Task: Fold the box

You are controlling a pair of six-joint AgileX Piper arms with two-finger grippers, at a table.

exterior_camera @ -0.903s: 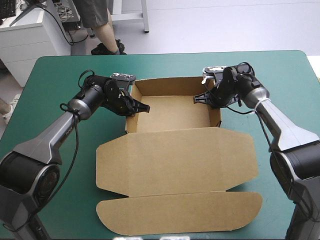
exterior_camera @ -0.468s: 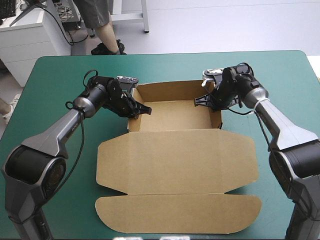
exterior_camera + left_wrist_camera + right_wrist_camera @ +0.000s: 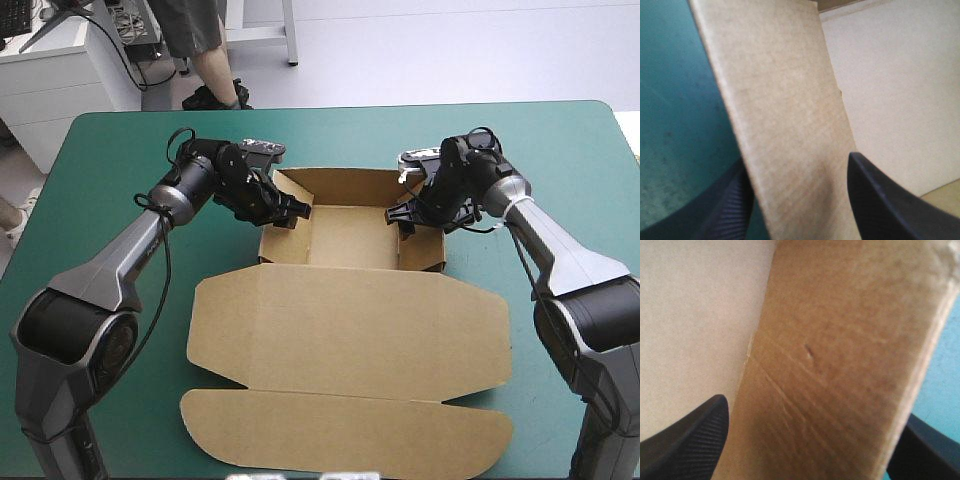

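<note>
Brown board, the box [image 3: 345,235] sits as an open tray toward the far middle of the tabletop [image 3: 110,160]. Its lid [image 3: 350,325] lies flat on the teal-green cover and reaches almost to the near edge. The tray's far wall and both side walls stand raised.

The left jaws are part open around the tray's left wall. In the left wrist view that wall [image 3: 785,120] rises between the two black fingers [image 3: 880,205], one on the outside over the cover, the other inside the tray. The right jaws are likewise open around the right wall, near its middle. In the right wrist view the board [image 3: 840,365] stands in the gap between the fingers [image 3: 690,440], with the pale tray floor on one side and the cover on the other.
</note>
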